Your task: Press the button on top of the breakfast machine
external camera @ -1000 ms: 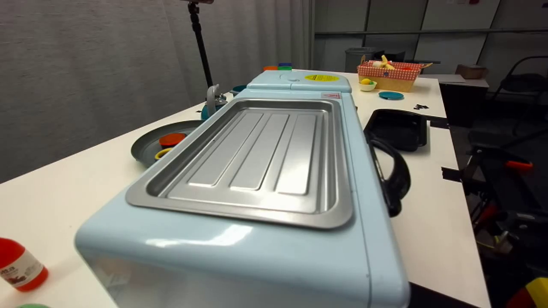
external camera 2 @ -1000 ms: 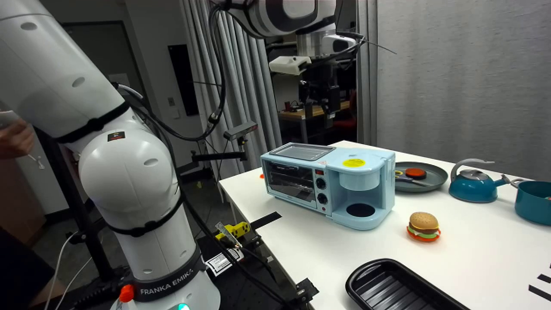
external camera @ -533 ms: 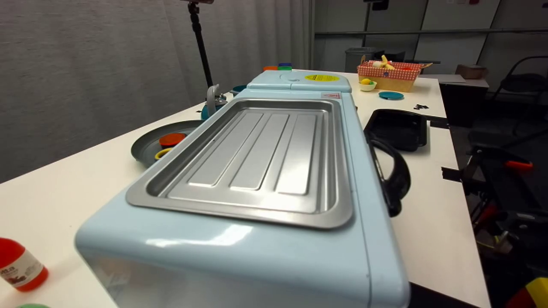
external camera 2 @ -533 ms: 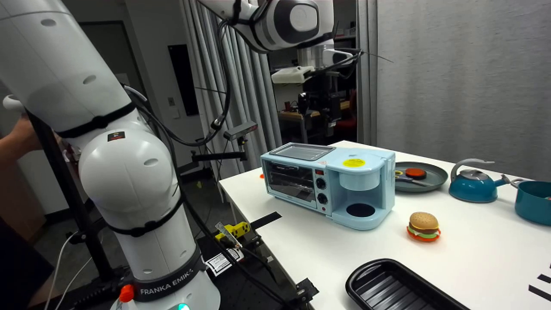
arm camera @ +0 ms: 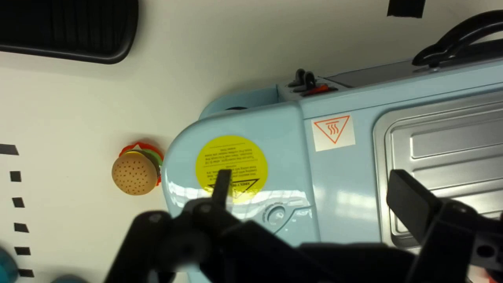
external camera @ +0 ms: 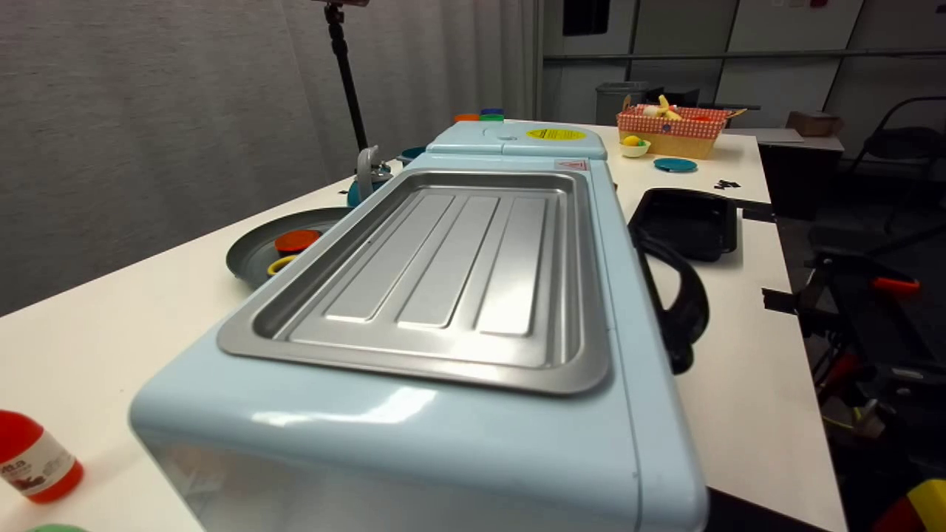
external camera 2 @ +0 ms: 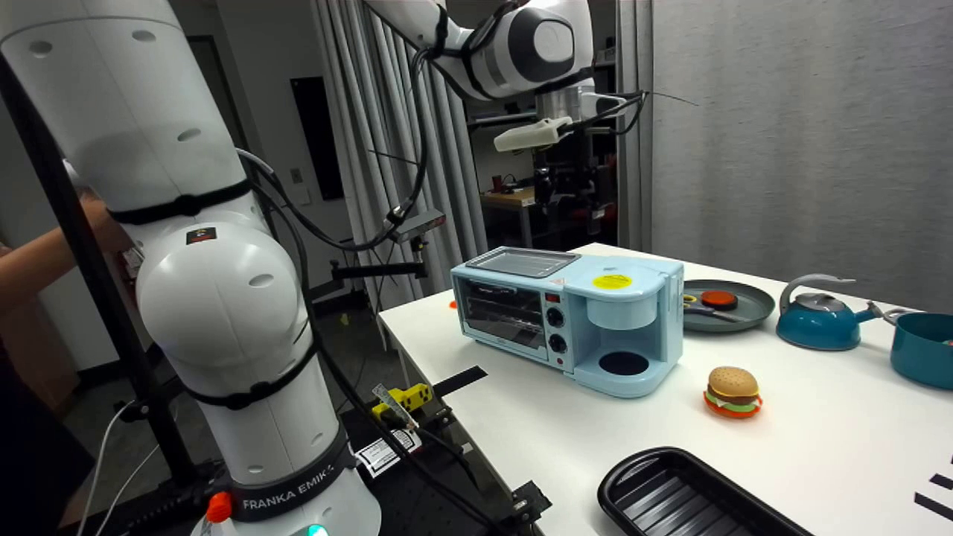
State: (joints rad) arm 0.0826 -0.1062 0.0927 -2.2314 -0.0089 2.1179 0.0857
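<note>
Gripper point(arm camera: 315, 190) is suspended above the breakfast machine point(external camera 2: 581, 298), apart from it; fingers point(arm camera: 409, 202) spread wide, nothing held. The machine, pale blue, stands upright on a white table point(external camera 2: 566, 432), glass door point(external camera 2: 502, 316) to its front. Its top bears a ribbed metal tray point(external camera: 443, 258) at one end; at the rounded end, a yellow label point(arm camera: 232, 157) and a round button point(arm camera: 276, 214).

Table surface: a black tape strip point(external camera 2: 459, 381) lies near the machine's front. A dark round pan point(external camera 2: 754, 304) sits behind the machine, contact between them hidden, holding a red-topped round object point(external camera 2: 719, 299). A hamburger point(external camera 2: 733, 391) rests near the rounded end. Farther off that end stand a teal kettle point(external camera 2: 819, 326), toward the machine's rear, and a black ribbed pan point(external camera 2: 677, 495), toward its front. A red bottle point(external camera: 33, 458) is off the tray end, apart from the machine. Well past the rounded end are a small bowl point(external camera: 635, 153) and a basket point(external camera: 665, 142) with red-checked lining.

Room: the robot arm point(external camera 2: 223, 290) rises on the machine's front side, and a person's forearm point(external camera 2: 52, 257), partly hidden, shows well apart from the machine. A grey curtain point(external camera 2: 789, 149) hangs beyond the machine's rear; a wood-topped desk point(external camera 2: 514, 198) shows past the tray end. Farthest past the rounded end stand a grey bin point(external camera: 621, 103) and a dark chair point(external camera: 909, 140)
</note>
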